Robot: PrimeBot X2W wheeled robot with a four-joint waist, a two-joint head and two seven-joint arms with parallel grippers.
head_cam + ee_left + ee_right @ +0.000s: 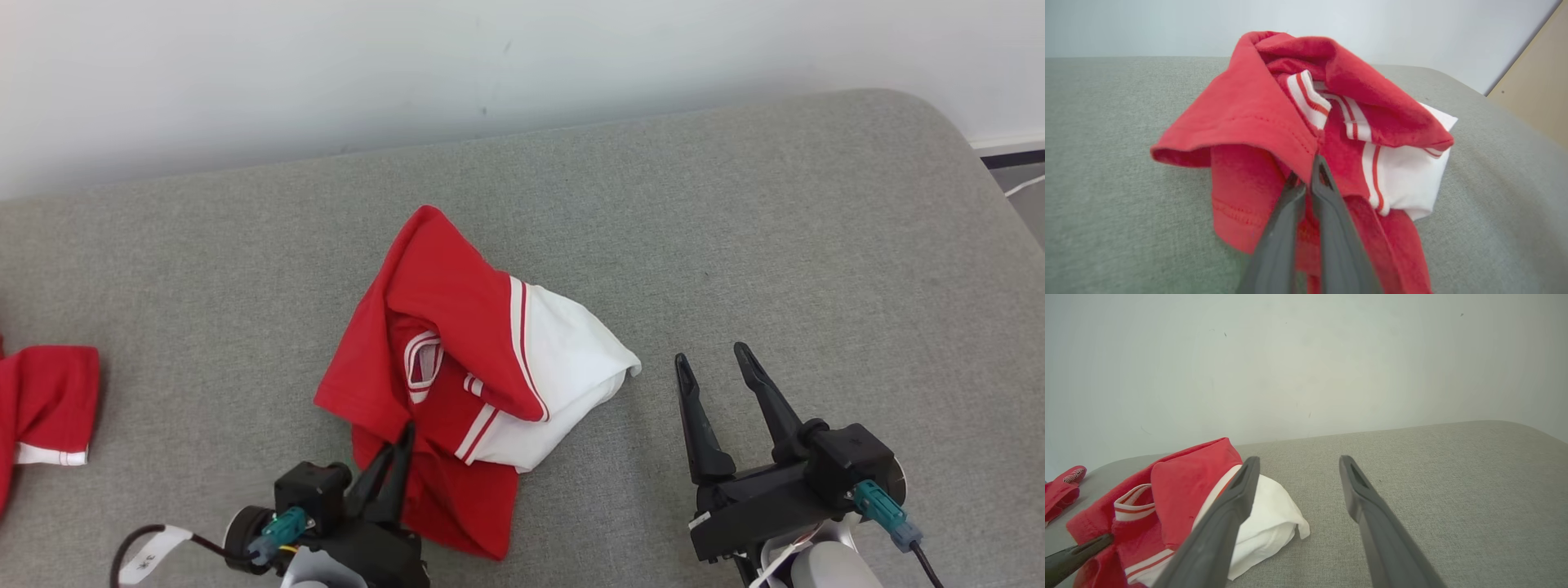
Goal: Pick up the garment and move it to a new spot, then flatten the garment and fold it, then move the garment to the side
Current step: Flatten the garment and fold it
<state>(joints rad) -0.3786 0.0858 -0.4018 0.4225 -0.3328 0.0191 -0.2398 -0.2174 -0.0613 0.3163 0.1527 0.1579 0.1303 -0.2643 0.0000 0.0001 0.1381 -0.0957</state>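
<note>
Head view: we list one crumpled red-and-white cloth garment (465,367); left gripper (404,433) pinching its near fold, right gripper (712,361) spread, empty (thin pinch may slip on lifting).

Grey padded bench (816,204) carries a crumpled red-and-white garment (457,327), heaped at the jaws of the left gripper (404,437). Another red cloth (45,400) lies well to their left.
</note>
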